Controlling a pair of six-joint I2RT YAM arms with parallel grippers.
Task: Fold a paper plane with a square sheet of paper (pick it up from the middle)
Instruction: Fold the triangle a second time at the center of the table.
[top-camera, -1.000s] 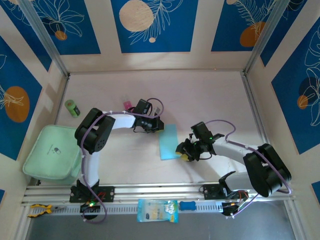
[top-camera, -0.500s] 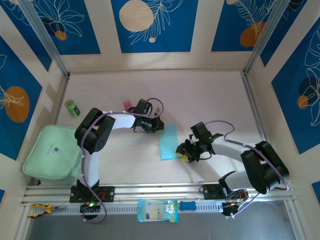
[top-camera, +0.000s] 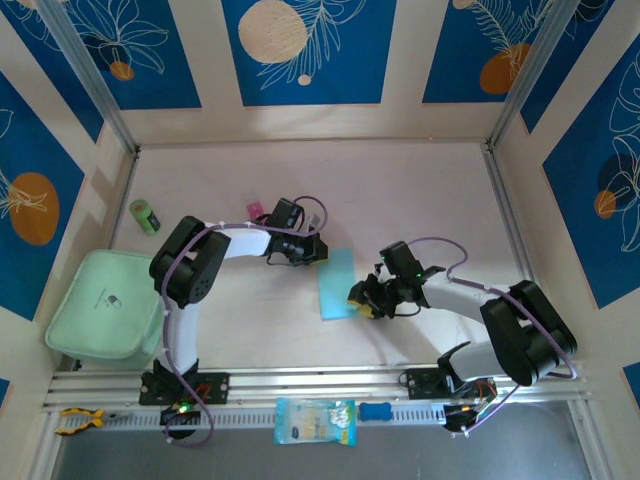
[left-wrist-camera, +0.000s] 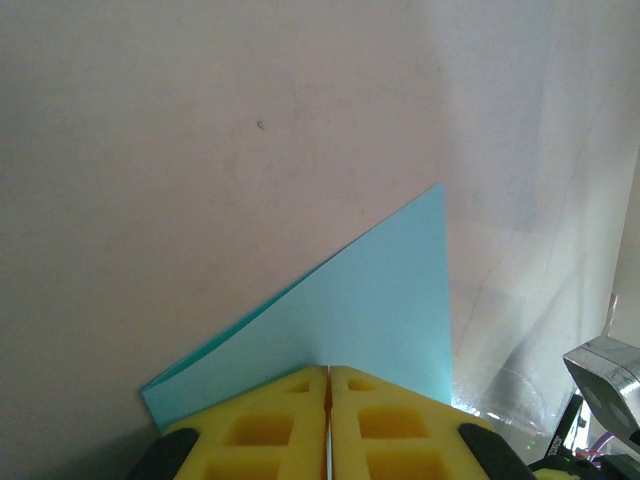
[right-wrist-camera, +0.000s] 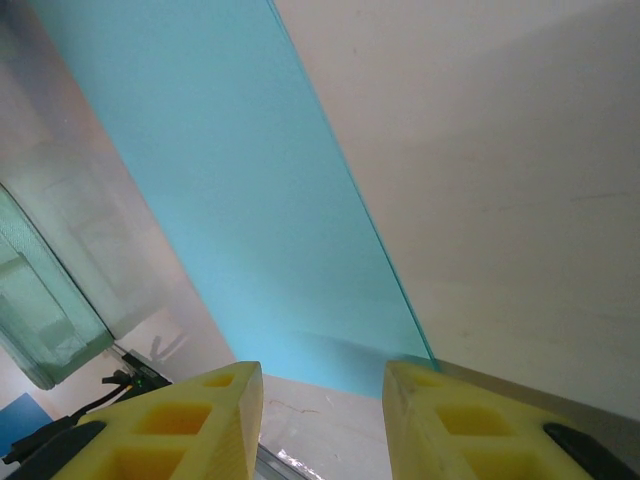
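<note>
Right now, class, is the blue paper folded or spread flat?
Folded. From above the paper is a narrow rectangle, not a square, and the left wrist view shows two layers along its edge.

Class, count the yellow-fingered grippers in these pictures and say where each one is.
2. The left gripper rests shut at the far left corner of the square sheet of paper; the right gripper, open, is at its near right corner.

Right claw (right-wrist-camera: 318, 385): yellow jaws stood apart above the near edge of the sheet of paper (right-wrist-camera: 240, 190). Sheet light blue, flat on the pale tabletop (right-wrist-camera: 500, 150); its corner just beside the right-hand finger.
</note>
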